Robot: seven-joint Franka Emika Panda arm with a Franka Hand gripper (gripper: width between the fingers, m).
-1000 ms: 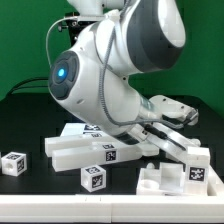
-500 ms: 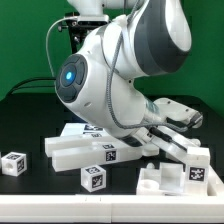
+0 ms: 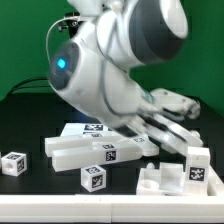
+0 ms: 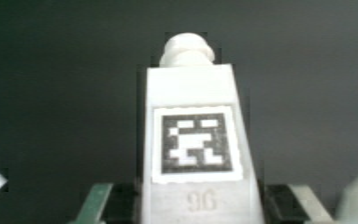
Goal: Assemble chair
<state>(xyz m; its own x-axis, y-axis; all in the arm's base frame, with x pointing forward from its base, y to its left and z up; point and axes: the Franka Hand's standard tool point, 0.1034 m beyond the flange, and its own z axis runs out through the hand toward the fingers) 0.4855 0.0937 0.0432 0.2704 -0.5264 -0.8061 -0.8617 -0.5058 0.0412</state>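
Gripper (image 4: 197, 203) part-open astride tagged bar (image 4: 195, 130), pads (image 4: 101, 205) pressed on its sides. Possible fault: uneven pinch skewing bar.

The outside camera sits low, near the edge of the black table (image 3: 50, 185). It looks across the table toward the green wall (image 3: 25, 40) behind. It is close, so the big robot arm (image 3: 110, 70) fills much of the picture and its top is cut off.

The wrist camera rides on the arm and looks at one white bar (image 4: 194, 100) from very near. The bar fills the middle, with dark table around it.

Both views share the black table and the white bars (image 3: 85, 150). I cannot tell which bar is the same one.
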